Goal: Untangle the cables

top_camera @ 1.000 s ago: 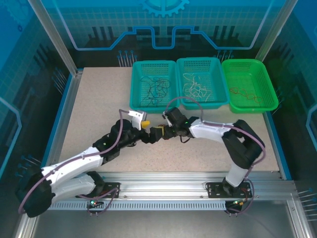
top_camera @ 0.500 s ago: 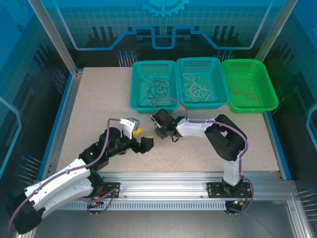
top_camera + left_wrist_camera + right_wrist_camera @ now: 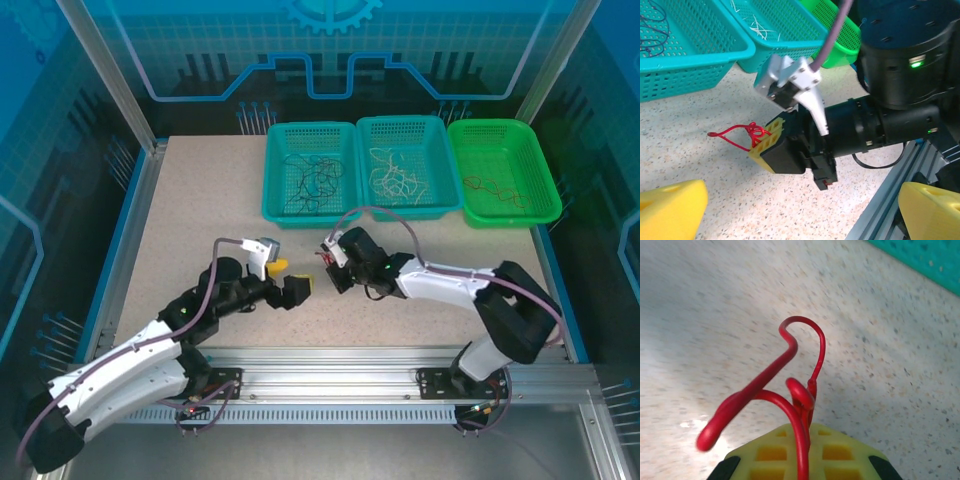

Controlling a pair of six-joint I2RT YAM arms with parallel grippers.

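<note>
One looped red cable [image 3: 720, 420] is clamped in right pincer [image 3: 766, 144]; left pincer [image 3: 288, 278] gapes empty.

Pinches a thin red glossy cable [image 3: 765, 378] between the yellow gridded plastic pads [image 3: 855, 450] of the right gripper [image 3: 802, 452]. Curls just ahead of the fingertips in a loose loop over speckled beige tabletop [image 3: 715, 300]. Shows a teal plastic mesh basket [image 3: 935, 257] farther ahead, to the right.

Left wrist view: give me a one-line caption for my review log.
Right gripper shut on a looped red cable over the speckled table, teal baskets and a green basket behind.
</note>
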